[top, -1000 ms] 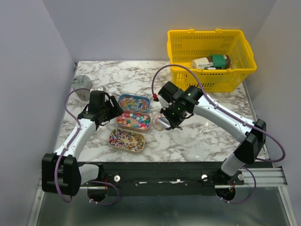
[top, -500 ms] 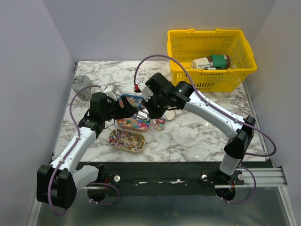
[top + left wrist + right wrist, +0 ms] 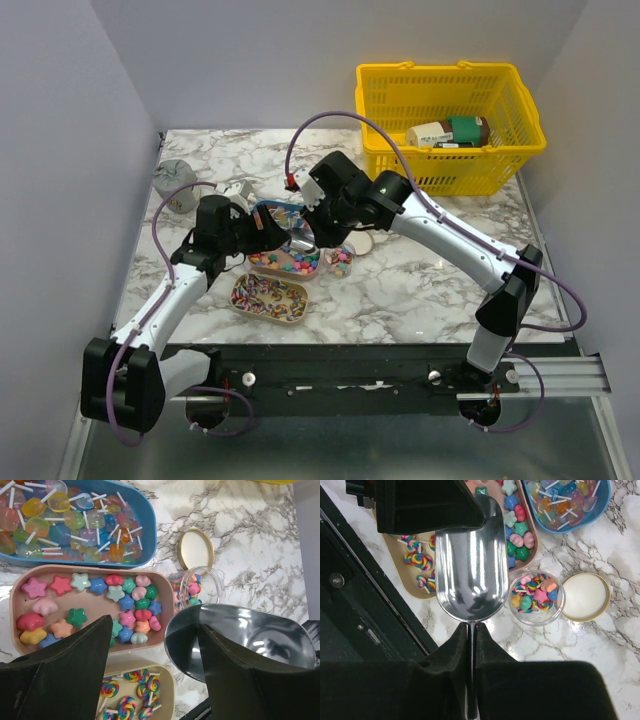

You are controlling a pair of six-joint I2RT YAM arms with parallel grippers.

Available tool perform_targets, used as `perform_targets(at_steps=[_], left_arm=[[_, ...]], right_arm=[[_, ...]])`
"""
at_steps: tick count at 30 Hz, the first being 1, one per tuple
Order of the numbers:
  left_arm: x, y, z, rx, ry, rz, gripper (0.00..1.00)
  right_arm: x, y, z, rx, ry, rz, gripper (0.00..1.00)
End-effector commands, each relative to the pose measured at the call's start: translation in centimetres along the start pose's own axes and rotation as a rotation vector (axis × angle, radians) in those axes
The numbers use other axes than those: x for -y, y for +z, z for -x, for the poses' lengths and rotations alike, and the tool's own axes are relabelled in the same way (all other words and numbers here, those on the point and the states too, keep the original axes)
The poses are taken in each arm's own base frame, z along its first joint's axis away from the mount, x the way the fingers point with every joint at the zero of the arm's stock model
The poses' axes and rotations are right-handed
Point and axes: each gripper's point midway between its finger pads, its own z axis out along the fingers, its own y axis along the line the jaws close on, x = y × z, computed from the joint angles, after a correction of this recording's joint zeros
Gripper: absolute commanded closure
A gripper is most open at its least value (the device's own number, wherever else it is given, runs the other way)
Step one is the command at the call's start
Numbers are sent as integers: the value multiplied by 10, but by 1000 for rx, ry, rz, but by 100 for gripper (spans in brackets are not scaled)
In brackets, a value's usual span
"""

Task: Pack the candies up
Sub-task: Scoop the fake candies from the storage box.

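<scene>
The candies fill three trays: clear lollipops in a blue tray (image 3: 70,525), stars and hearts in a beige tray (image 3: 100,605) (image 3: 285,260), swirl lollipops in a second beige tray (image 3: 125,700) (image 3: 268,297). More candies sit in an open glass jar (image 3: 536,597) (image 3: 197,587). My right gripper (image 3: 471,630) (image 3: 318,228) is shut on the handle of a silver scoop (image 3: 470,575), whose empty bowl hovers over the trays' right ends. My left gripper (image 3: 155,630) (image 3: 262,232) is open above the trays, its right finger against the scoop's bowl (image 3: 240,635).
The jar's gold lid (image 3: 586,596) (image 3: 360,243) lies on the marble just right of the jar. A yellow basket (image 3: 447,150) holding a few packages stands at the back right. A grey object (image 3: 175,180) sits at the table's back left edge.
My right arm has swung the scoop left, from over the jar to the trays. My left gripper has moved right to meet the scoop's bowl.
</scene>
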Motion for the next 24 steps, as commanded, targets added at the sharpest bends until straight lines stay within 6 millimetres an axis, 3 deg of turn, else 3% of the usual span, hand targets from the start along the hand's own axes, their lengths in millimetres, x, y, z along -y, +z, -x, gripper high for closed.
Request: perform_targets(at_steps=[1, 6, 9, 14, 17, 21, 24], left_arm=[[-12, 1, -3, -21, 0, 65, 21], [-17, 1, -3, -27, -4, 102, 23], [-26, -4, 7, 15, -11, 177, 22], [-52, -22, 30, 110, -33, 372, 16], [-68, -31, 34, 124, -66, 457, 15], [-96, -37, 22, 70, -136, 580, 19], [-114, -31, 6, -9, -197, 616, 33]], right_arm=[[-9, -4, 19, 66, -16, 43, 99], [-11, -2, 22, 70, -40, 64, 99], [-6, 11, 12, 6, -51, 44, 99], [7, 45, -22, -160, -82, 21, 99], [15, 56, -34, -215, -94, -9, 99], [25, 68, -45, -263, -113, -52, 99], [31, 79, -44, -269, -132, -73, 99]])
